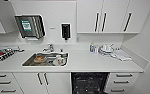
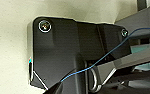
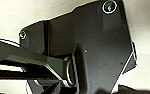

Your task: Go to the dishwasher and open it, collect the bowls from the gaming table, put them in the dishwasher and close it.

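Left gripper: its state cannot be told; the left wrist view gives the robot's own dark plate, a thin blue cable (image 2: 103,56) and pale floor behind.
Right gripper: cannot tell either; the right wrist view has the same dark plate and jointed bar over a pale surface.
Dishwasher (image 1: 89,82): under the counter, right of the sink, between white cabinet doors (image 1: 42,82) and a stack of drawers (image 1: 122,81). Its bay reads as a dark opening, so the door seems already down; the door itself runs off the lower edge of the head view.
Countertop (image 1: 91,62): dishes sit in the sink (image 1: 47,59); plates and a bottle stand near the right corner.
Risk, door: a lowered door juts out at base level, and driving or turning close could strike it.
Risk, cable: the loose blue line could snag on the arm's bar.
Risk, bowls: sink dishes could be mistaken for the wanted ones.
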Tool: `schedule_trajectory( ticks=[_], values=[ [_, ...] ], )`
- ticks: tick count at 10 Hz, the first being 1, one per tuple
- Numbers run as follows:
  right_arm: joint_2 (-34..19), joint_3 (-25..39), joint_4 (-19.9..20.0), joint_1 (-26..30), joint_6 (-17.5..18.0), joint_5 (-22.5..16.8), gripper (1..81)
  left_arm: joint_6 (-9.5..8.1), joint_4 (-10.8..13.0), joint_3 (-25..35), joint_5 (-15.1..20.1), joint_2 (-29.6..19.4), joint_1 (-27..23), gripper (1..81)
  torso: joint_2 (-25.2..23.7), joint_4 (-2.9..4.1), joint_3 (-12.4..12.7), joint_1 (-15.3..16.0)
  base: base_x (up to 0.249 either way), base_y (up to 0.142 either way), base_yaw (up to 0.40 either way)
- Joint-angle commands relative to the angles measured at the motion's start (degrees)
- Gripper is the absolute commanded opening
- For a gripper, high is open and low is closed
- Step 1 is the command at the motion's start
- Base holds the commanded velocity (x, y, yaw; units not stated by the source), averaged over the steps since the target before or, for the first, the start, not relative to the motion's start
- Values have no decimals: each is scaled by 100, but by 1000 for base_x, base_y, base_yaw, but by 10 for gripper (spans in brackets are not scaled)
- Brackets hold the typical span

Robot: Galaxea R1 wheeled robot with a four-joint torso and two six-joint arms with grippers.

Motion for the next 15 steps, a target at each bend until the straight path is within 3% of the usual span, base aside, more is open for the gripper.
schedule_trajectory(
  ticks=[1, 3, 4, 7, 8, 12, 14, 15],
  values=[
    [188, -629, -148, 264, -76, -193, 811, -5, 79, -64, 188, 4, -146, 811, 555, 0, 472, -356, 0, 0, 0],
    [390, -1015, -148, 307, -67, -185, 811, -5, 79, -344, 188, 231, -112, 811, 942, 0, 521, -618, 0, 0, 0],
    [408, -1051, -130, 317, -67, -185, 811, -5, 79, -477, 188, 355, -94, 811, 1161, 0, 347, -763, 0, 0, 0],
    [408, -1059, -95, 369, -32, -185, 811, -5, 79, -1030, 188, 794, -41, 811, 1744, 0, 404, -1141, 0, 0, 0],
    [416, -1051, -95, 378, -32, -185, 811, -5, 79, -1144, 188, 865, -33, 811, 1368, 0, 404, -898, 0, 0, 0],
    [425, -1059, -105, 379, -40, -193, 811, -5, 71, -1206, 197, 953, -41, 811, 1731, 0, 1059, -1108, 0, 0, 0],
    [425, -1059, -104, 396, -49, -211, 811, -5, 71, -1206, 197, 970, -32, 811, 1742, 0, 898, -1124, 0, 0, 0],
    [434, -1059, -104, 404, -58, -211, 811, 12, 79, -1206, 197, 988, -32, 811, 2315, 0, 1010, -1501, 0, 0, 0]
  ],
)
